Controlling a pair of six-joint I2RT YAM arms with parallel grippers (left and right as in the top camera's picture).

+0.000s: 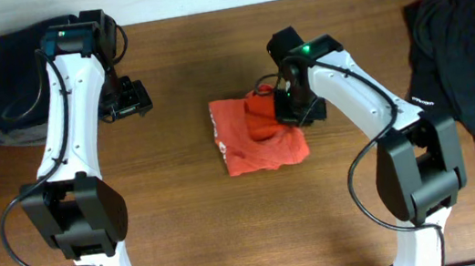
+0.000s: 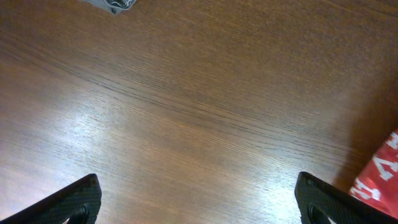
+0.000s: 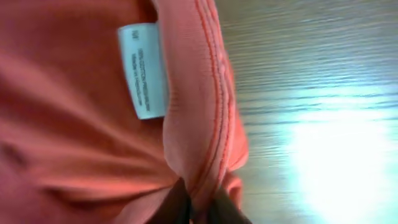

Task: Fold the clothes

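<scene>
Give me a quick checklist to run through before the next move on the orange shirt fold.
1. Right pincer shut on the T-shirt at its collar edge: ok, fabric sits between its fingers.
2. Neck tag free of the grip: ok, it lies above the pinch.
3. Left pincer open and empty: ok, it is over the bare table to the left of the T-shirt.
4. T-shirt apart from the black garment: ok.
5. Fold edges neat all round: cannot tell, the right arm hides the upper right part.
</scene>
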